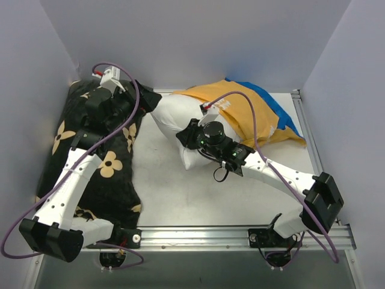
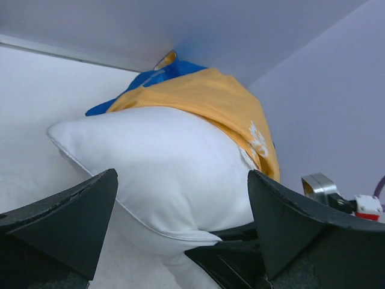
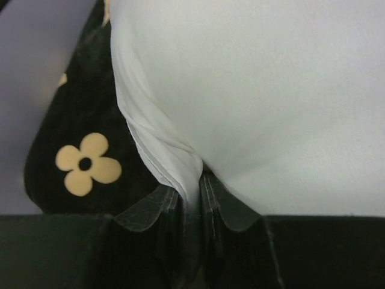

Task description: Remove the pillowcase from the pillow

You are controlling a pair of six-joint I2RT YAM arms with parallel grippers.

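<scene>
Pinching pillow [image 3: 271, 90] edge, right pincer [image 3: 191, 194] clamped tight; left pincer [image 2: 181, 183] spread wide, holding nothing, pillow just in front.

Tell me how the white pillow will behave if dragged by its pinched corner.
The pillow looks puffy, so probably light and squashy. Its fabric bunches in the right end effector, so it will likely sag, not move stiffly.

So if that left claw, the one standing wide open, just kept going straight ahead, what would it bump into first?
Most likely the plain white puffy pillow: it fills the wrist view straight ahead of the open left gripper. How far off it lies is hard to judge.
</scene>
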